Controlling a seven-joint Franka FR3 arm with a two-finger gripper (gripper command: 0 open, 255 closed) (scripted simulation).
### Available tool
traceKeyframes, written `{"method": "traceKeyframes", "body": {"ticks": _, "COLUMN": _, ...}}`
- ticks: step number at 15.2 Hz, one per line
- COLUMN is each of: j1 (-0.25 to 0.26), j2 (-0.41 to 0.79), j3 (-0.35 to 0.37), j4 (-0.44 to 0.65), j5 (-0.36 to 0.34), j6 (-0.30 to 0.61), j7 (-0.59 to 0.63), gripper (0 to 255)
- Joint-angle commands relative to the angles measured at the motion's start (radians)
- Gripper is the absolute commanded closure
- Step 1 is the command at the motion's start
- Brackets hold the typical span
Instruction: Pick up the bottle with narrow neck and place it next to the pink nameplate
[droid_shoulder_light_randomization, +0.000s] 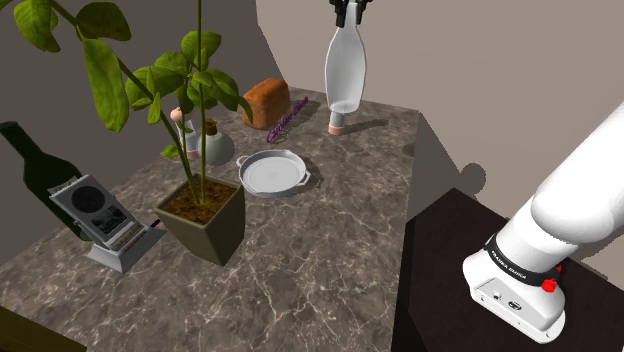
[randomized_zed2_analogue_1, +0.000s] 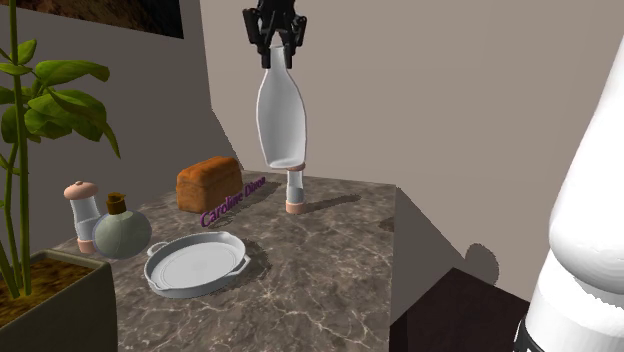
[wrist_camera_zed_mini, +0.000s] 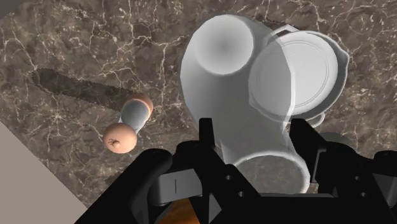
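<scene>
We see the pincer (randomized_zed2_analogue_1: 276, 52) clamped on the white bottle (randomized_zed2_analogue_1: 281, 115) by its narrow neck, aloft over the counter (randomized_zed2_analogue_1: 330, 262) near its back edge.

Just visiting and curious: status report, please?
Jaws shut on the bottle, at its neck. Bottle hangs high over the table. Small shaker stands close beneath, by the nameplate.

a brown marble-patterned countertop (droid_shoulder_light_randomization: 330, 250) carried everything. a white two-handled pan (droid_shoulder_light_randomization: 272, 171) lay near its middle, with a square planter (droid_shoulder_light_randomization: 203, 220) and a grey gadget on a stand (droid_shoulder_light_randomization: 100, 215) toward the shoulder view's left. farther back stood a round corked flask (droid_shoulder_light_randomization: 215, 145), a peach-capped shaker (randomized_zed2_analogue_1: 82, 213), a bread loaf (droid_shoulder_light_randomization: 266, 101), a purple nameplate (droid_shoulder_light_randomization: 285, 118) and a second shaker (droid_shoulder_light_randomization: 339, 120).
</scene>
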Motion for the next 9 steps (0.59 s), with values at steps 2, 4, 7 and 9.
{"method": "traceKeyframes", "body": {"ticks": 2, "j1": -0.018, "j2": 0.061, "j3": -0.018, "j4": 0.013, "j5": -0.010, "j6": 0.050, "j7": -0.035, "gripper": 255}}
{"method": "traceKeyframes", "body": {"ticks": 4, "j1": -0.028, "j2": 0.108, "j3": -0.027, "j4": 0.034, "j5": -0.017, "j6": 0.076, "j7": -0.054, "gripper": 255}}
{"method": "traceKeyframes", "body": {"ticks": 7, "j1": -0.042, "j2": 0.185, "j3": -0.041, "j4": 0.077, "j5": -0.028, "j6": 0.109, "j7": -0.082, "gripper": 255}}
{"method": "traceKeyframes", "body": {"ticks": 9, "j1": -0.051, "j2": 0.240, "j3": -0.049, "j4": 0.115, "j5": -0.034, "j6": 0.126, "j7": -0.100, "gripper": 255}}
